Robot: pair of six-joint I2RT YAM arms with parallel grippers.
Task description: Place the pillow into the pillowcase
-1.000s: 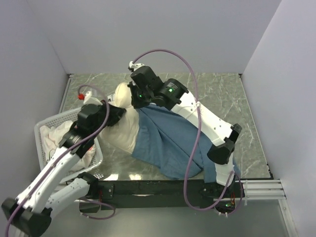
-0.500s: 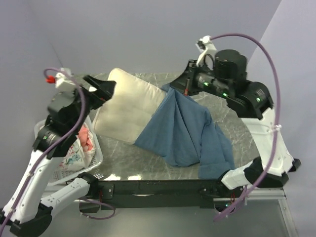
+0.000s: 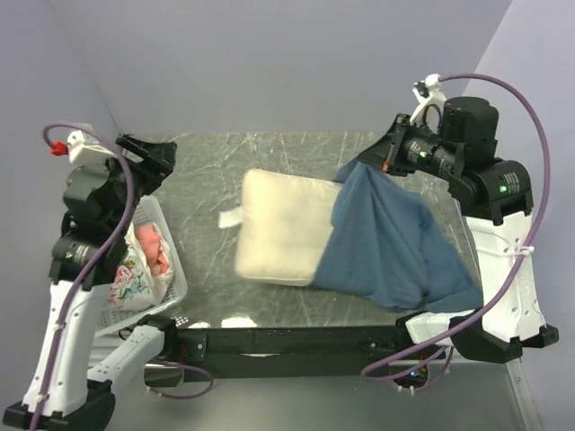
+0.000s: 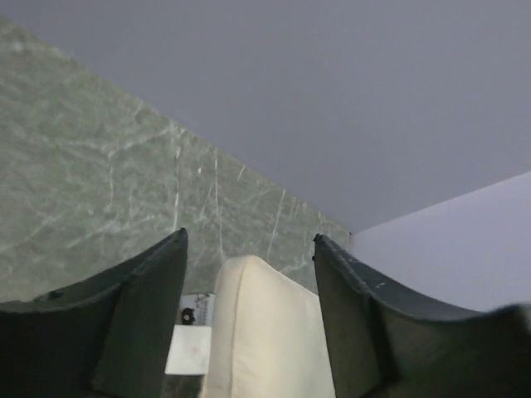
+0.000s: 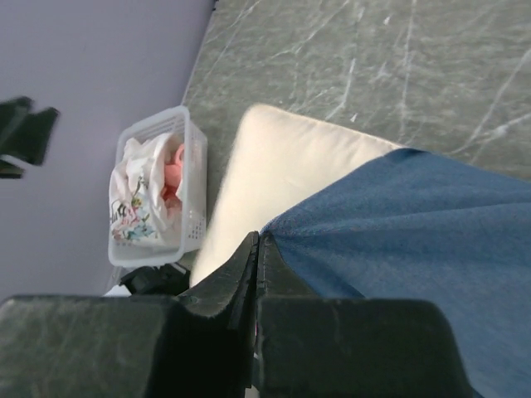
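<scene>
Pillow (image 3: 283,229) lies mid-frame on the tabletop (image 3: 269,148), right end under the pillowcase (image 3: 395,251) — soft, light, best pinched at a bare left corner. Right gripper (image 3: 388,154) clamps the pillowcase edge; left gripper (image 3: 153,154) gapes empty.

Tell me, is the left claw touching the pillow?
Apart. The top view shows bare table between the open left gripper and the pillow.

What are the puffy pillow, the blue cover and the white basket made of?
The pillow: soft matte cream fabric, probably stuffed; it looks plump. The pillowcase: thin blue cloth, likely woven; it drapes and folds. The basket: probably white plastic, with stiff slotted walls.
</scene>
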